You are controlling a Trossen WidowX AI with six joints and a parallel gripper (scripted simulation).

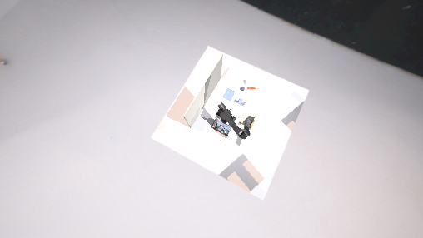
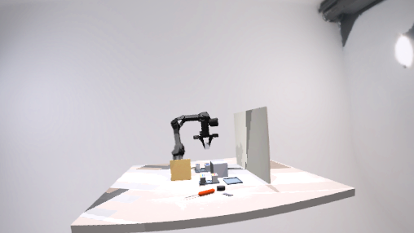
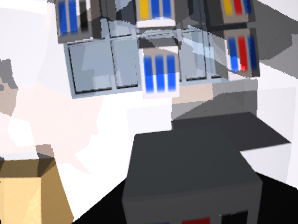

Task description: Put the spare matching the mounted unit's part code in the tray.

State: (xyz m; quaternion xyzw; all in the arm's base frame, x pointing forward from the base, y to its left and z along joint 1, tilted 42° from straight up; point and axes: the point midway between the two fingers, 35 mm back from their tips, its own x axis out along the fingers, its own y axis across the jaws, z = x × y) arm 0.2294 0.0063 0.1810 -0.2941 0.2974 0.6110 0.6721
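Spare unit point(image 2: 207, 146) point(image 3: 185, 162), a grey block, sits up in the pincer point(image 1: 221, 111) point(image 2: 207, 147) point(image 3: 182, 181); the task turns on getting it into the tray. From the top, the arm masks the block; a flat blue piece point(image 1: 228, 94) point(image 2: 232, 180), which I take for the tray, lies toward one o'clock of the pincer, with the compartmented holder point(image 1: 214, 128) point(image 2: 200, 170) point(image 3: 90, 65) toward six. A sweep that swings wide could come down on the neighbouring small assembly point(image 1: 240, 101) point(image 2: 209, 182), toward four o'clock of the tray. From the exterior, the pincer hangs above the counter point(image 1: 200, 146) point(image 2: 143, 216) point(image 3: 107, 145), clenched on the spare, with the tray toward five o'clock. The grey box point(image 2: 219, 169) stands on nearly that same bearing, so lowering too soon might clip it and twist the block; the tall panel point(image 1: 214, 79) point(image 2: 258, 142) could catch an overshoot. From the wrist, the block fills six o'clock, its striped face cropped at the edge: blue, red and black show, not the whole code. Similar striped units stand toward twelve, so the likeliest costly error is a mismatched spare, through a misread or mirrored code. A tilted release could leave it propped on the tray's rim.
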